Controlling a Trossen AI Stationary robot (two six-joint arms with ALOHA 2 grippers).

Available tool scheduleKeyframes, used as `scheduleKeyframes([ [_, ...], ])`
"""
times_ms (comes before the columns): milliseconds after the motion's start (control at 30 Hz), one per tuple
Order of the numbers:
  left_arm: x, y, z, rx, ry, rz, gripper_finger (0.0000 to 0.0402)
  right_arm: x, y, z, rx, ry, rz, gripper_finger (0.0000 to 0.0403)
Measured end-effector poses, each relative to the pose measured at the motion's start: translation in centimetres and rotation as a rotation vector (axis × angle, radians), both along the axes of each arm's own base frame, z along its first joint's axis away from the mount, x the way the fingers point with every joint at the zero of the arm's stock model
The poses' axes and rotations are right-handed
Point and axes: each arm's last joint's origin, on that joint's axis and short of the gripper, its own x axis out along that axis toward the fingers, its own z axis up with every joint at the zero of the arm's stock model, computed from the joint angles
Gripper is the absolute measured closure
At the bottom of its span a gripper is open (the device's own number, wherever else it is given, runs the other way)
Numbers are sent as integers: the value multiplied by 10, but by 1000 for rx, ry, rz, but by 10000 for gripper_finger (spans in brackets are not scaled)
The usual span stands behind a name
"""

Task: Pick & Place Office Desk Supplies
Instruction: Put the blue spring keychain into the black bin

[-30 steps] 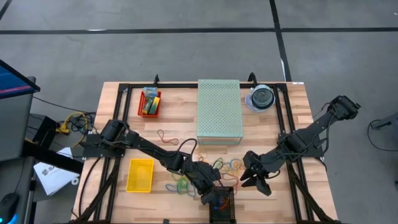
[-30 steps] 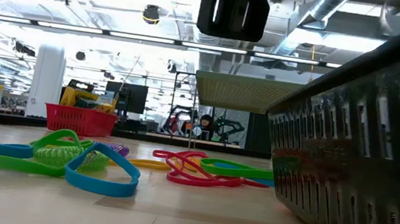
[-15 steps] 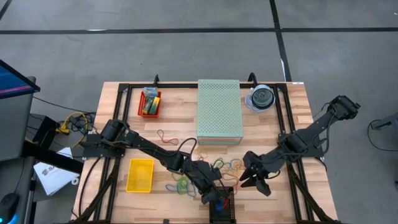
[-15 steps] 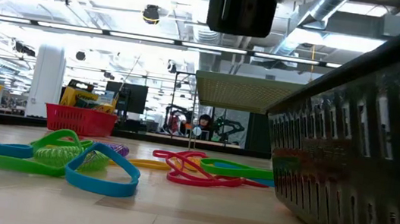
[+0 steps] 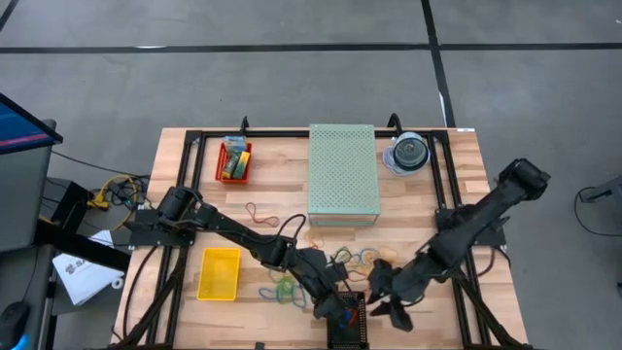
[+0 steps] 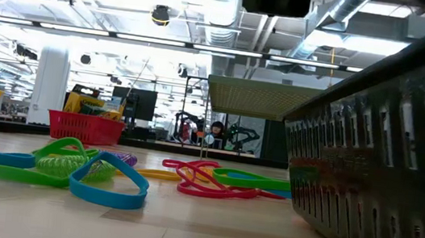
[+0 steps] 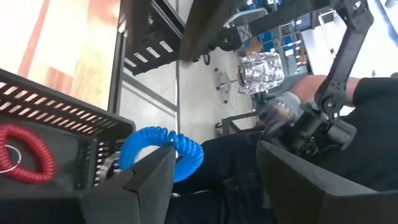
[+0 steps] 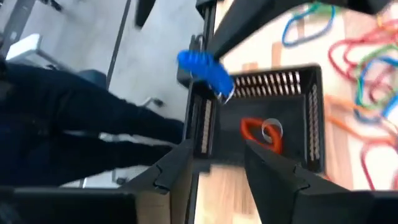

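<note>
Left end effector (image 7: 214, 165), fingers apart, beside a blue coiled loop (image 7: 163, 149) over a black slatted bin (image 7: 62, 134).

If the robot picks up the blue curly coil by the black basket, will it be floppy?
Probably. The blue spiral coil hangs in the air above the black mesh basket, so it likely bends and stretches. It looks thin and light, and its loops might snag on the slots.
</note>
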Motion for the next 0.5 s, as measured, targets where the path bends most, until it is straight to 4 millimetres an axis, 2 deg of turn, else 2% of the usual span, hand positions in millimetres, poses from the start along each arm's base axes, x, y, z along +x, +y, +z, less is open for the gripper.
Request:
scheduleKeyframes([
  [100, 0, 0, 0, 0, 0, 0, 198, 13, 5, -10, -4, -44, -10, 236],
  [233, -1, -2, 1, -14, 4, 1, 209, 20, 7, -18, -14, -51, -29, 209],
  [500, -1, -3, 2, -20, -5, 0, 213, 28, 9, -15, 3, -135, -18, 184],
])
